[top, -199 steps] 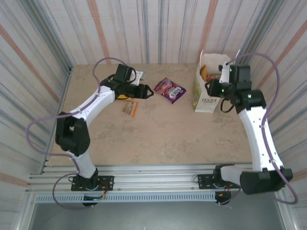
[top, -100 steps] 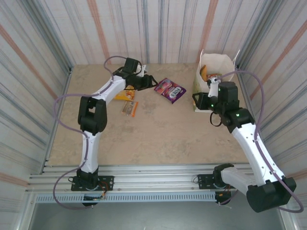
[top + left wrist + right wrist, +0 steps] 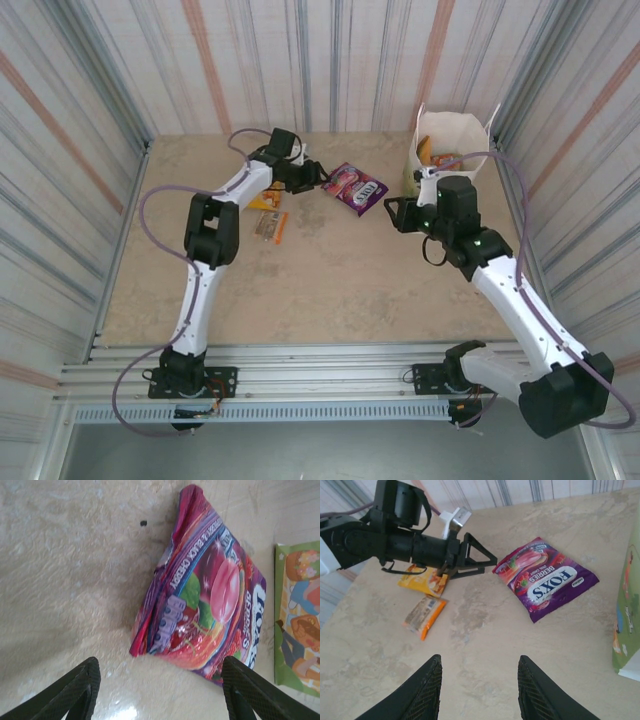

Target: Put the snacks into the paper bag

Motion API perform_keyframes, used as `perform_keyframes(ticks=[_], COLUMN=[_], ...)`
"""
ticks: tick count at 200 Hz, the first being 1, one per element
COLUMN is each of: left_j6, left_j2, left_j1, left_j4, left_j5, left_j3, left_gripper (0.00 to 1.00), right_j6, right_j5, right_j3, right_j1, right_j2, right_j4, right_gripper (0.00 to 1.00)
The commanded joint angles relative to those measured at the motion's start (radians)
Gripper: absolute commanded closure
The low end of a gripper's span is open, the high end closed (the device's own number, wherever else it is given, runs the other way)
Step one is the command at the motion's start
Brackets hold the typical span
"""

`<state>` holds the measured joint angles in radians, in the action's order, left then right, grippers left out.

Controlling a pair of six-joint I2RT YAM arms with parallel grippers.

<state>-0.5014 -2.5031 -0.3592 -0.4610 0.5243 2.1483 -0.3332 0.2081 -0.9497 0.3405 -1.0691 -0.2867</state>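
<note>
I see the purple packet [image 3: 355, 187] lying flat on the desk [image 3: 330, 290], the left jaws apart just beside its left end, the right jaws apart and empty near its right. Left of it the yellow-orange packet [image 3: 422, 579] is half hidden behind the left arm [image 3: 215, 225], the small bar [image 3: 424, 615] just beside. Right of it stands the paper bag [image 3: 455, 125], partly masked by the right arm [image 3: 500, 280], contents indistinct.

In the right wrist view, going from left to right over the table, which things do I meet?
brown-orange bar → left claw → purple packet → paper bag. The yellow-orange packet shares the bar's stretch, so I leave it out.
</note>
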Motion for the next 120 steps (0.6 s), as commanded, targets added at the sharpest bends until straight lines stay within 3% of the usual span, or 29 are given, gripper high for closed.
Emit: perform_keyframes(ticks=[1, 120], left_j6=[-0.052, -0.133], left_j2=[-0.047, -0.171], left_j1=[0.005, -0.052], left_j4=[0.013, 0.070], left_j5=[0.019, 0.112], left_j3=[0.058, 0.154], left_gripper=[0.33, 0.40], right_j6=[-0.001, 0.065], right_j5=[0.022, 0.033], right_j3=[-0.023, -0.046], right_j1=[0.008, -0.008], right_j2=[-0.020, -0.031], right_j4=[0.041, 0.013], right_gripper=[0.57, 0.56])
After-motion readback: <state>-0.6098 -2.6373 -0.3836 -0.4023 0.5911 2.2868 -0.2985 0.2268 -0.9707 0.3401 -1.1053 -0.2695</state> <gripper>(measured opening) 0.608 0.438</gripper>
